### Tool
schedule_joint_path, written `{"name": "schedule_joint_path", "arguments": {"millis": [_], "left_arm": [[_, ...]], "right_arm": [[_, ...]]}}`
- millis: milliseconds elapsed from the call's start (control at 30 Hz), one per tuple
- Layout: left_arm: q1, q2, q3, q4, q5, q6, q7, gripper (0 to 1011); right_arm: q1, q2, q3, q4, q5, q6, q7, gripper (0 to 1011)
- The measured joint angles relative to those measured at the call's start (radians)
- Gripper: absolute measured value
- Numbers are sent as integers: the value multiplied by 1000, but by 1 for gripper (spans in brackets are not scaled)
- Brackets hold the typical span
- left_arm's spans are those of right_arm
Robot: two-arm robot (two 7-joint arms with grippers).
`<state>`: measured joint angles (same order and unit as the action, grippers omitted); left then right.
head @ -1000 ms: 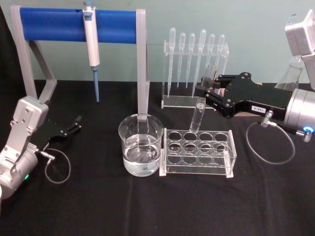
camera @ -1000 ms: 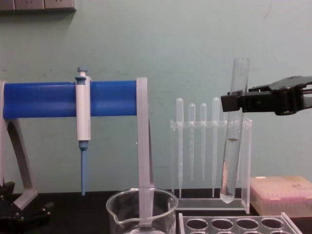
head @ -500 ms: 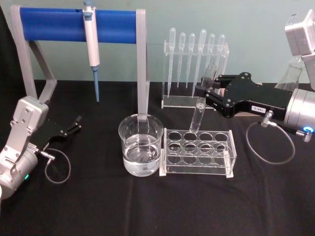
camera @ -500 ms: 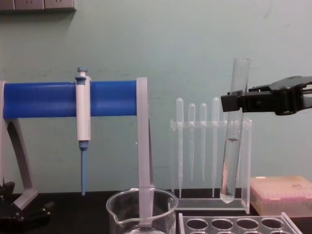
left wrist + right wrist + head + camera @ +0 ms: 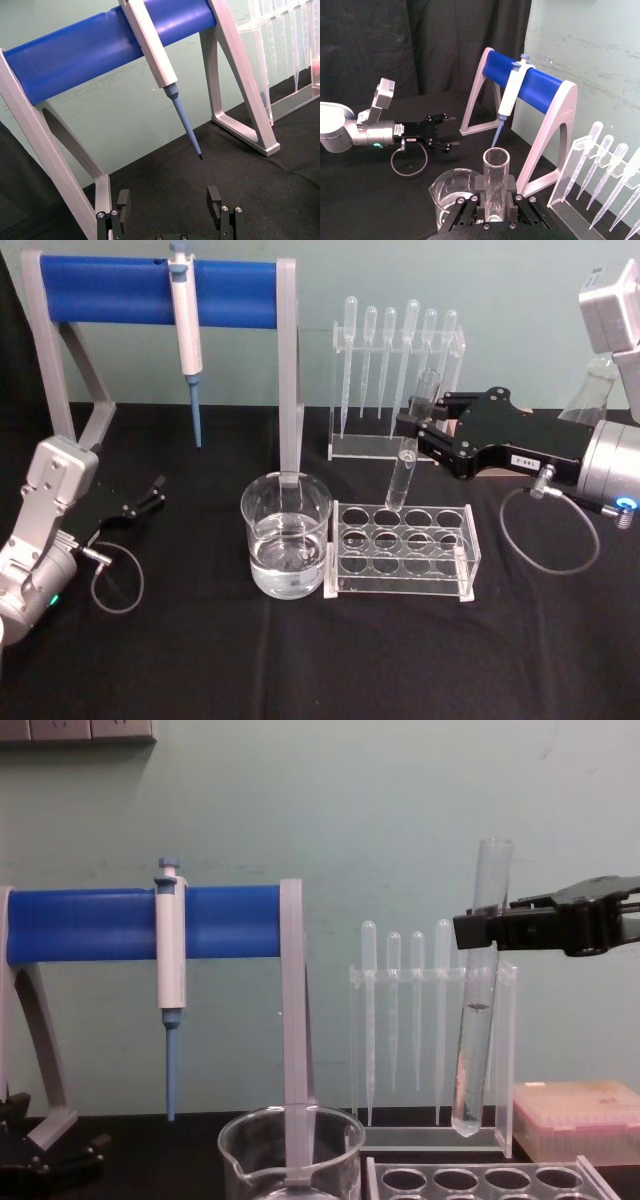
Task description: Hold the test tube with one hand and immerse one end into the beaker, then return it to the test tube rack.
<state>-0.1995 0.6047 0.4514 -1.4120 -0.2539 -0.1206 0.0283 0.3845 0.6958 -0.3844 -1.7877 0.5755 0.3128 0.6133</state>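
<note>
Above the back row of the clear acrylic test tube rack (image 5: 400,580), the long clear glass test tube (image 5: 402,472) hangs in the right claw (image 5: 413,430). The claw is clamped on the tube's upper part, with a short stretch of rim showing above the fingers and most of the body below. The tube leans slightly, with its round bottom toward the beaker side. In the chest view there's a clear gap between the bottom and the rack top, so it's in no hole.

It's not in the wide clear glass beaker (image 5: 262,540) either. That stands on the black worktop (image 5: 300,660) just beside the rack's left end, part-filled with clear liquid.

My read is that the tube is mid-carry between rack and beaker, and I can't tell which leg. There's a small dark mark partway down inside the tube, but I can't say if it's liquid.

- **If the dip is pending:** shift left until the bottom is over the beaker mouth, then lower straight down, keeping the end off the rim and wall. Watch the grey upright of the blue-barred stand (image 5: 289,390) right behind the beaker.
- **If the dip is done:** square the tube up, centre it over a hole and lower it before letting go.

The left claw (image 5: 155,492) sits low at the worktop's left side, fingers spread and holding nothing.
</note>
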Motion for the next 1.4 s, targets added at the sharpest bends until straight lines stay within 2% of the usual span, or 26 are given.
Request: {"name": "schedule_joint_path", "arguments": {"millis": [1400], "left_arm": [[0, 0, 0, 0, 0, 0, 0, 1000]], "right_arm": [[0, 0, 0, 0, 0, 0, 0, 241]]}}
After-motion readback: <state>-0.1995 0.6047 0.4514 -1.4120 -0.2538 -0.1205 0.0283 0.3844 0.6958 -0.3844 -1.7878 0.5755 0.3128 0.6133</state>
